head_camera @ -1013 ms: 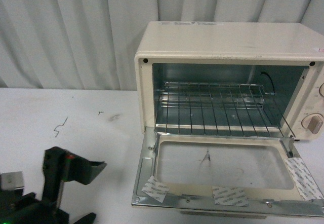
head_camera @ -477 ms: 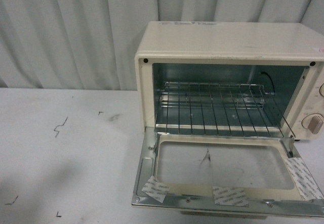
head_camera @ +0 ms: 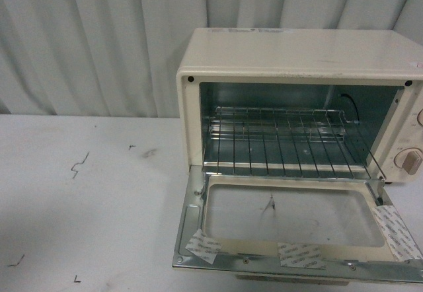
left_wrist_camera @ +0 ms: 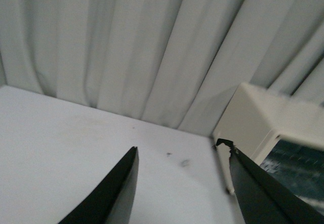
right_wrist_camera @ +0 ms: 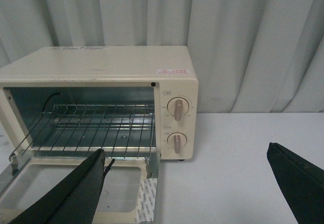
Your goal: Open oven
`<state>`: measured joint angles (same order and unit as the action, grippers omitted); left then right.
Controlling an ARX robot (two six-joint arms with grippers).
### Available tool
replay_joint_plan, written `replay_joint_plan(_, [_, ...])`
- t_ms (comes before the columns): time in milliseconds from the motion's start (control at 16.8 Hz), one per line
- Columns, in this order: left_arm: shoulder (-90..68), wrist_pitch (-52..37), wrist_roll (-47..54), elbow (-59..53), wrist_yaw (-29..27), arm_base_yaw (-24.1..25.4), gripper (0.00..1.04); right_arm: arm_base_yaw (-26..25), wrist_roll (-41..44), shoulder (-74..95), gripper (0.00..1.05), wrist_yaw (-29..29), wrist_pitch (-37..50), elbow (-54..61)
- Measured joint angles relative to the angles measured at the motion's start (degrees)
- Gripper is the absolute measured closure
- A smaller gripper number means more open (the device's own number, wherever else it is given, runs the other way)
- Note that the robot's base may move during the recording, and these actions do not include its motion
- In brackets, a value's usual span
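1. The oven (head_camera: 291,61) looks fully open to me. Its door (head_camera: 291,219) lies flat toward the rig and the wire rack (head_camera: 284,140) is exposed, so I judge the job done and the main danger is undoing it.
2. The worst risk is pressing down on the lowered door. It projects forward from the oven, below and just ahead of the right gripper (right_wrist_camera: 185,153). A low or careless forward move of that arm could lever the oven forward or strain the hinges.
3. A nudge upward from underneath the door's front edge could swing it shut. I would keep both arms high and clear of it.
4. The two knobs (right_wrist_camera: 177,108) sit straight ahead of the right gripper. Reaching forward could turn one of them.
5. The left gripper (left_wrist_camera: 179,150) has the oven's near corner ahead of it, close beyond one finger. A swing toward that side could push the oven across the table (head_camera: 86,206).
6. The right gripper is spread very wide, with both fingers well apart. There is nothing between them and I can see no contact with the oven.
7. The left gripper is also spread apart, though less widely. It holds nothing and hangs above bare table, facing the curtain (left_wrist_camera: 126,46).
8. Neither arm shows in the front view, so I cannot judge their clearance from the door there.
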<state>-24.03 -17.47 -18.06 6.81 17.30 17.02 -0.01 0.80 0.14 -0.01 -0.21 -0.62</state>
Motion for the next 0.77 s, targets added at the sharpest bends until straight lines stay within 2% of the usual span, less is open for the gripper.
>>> replay_joint_plan(60, [1.7,1.3,8.3,-1.2,-2.4,-2.3,0.59,0.0,0.0,0.0,0.06,0.0,0.0,0.0])
replay_joint_plan(119, [3.1,2.2,12.2,-1.9,-4.1,-4.0,0.7,0.0,0.0,0.0,0.06,0.0,0.0,0.0])
replay_joint_plan(238, [6.3,3.7,15.8,-2.7,-7.3,-7.2,0.95,0.0,0.0,0.0,0.06,0.0,0.0,0.0])
replay_joint_plan(298, [7.6,4.5,16.7,-3.3,-8.7,-8.5,1.03,0.0,0.0,0.0,0.06,0.0,0.0,0.0])
replay_joint_plan(358, [8.9,5.6,17.0,-3.9,-10.1,-9.9,1.03,0.0,0.0,0.0,0.06,0.0,0.0,0.0])
replay_joint_plan(417, [10.3,6.7,17.0,-4.2,-15.5,-14.6,1.03,0.0,0.0,0.0,0.06,0.0,0.0,0.0])
replay_joint_plan(477, [11.4,7.1,17.1,-4.3,-16.2,-17.5,1.03,0.0,0.0,0.0,0.06,0.0,0.0,0.0])
replay_joint_plan(656, [14.2,7.8,17.1,-6.5,-17.3,-16.9,1.03,0.0,0.0,0.0,0.06,0.0,0.0,0.0])
replay_joint_plan(715, [18.8,14.8,17.1,-6.4,-17.4,-17.0,1.03,0.0,0.0,0.0,0.06,0.0,0.0,0.0])
replay_joint_plan(775, [23.8,17.4,17.1,-6.5,-17.3,-17.0,1.03,0.0,0.0,0.0,0.06,0.0,0.0,0.0])
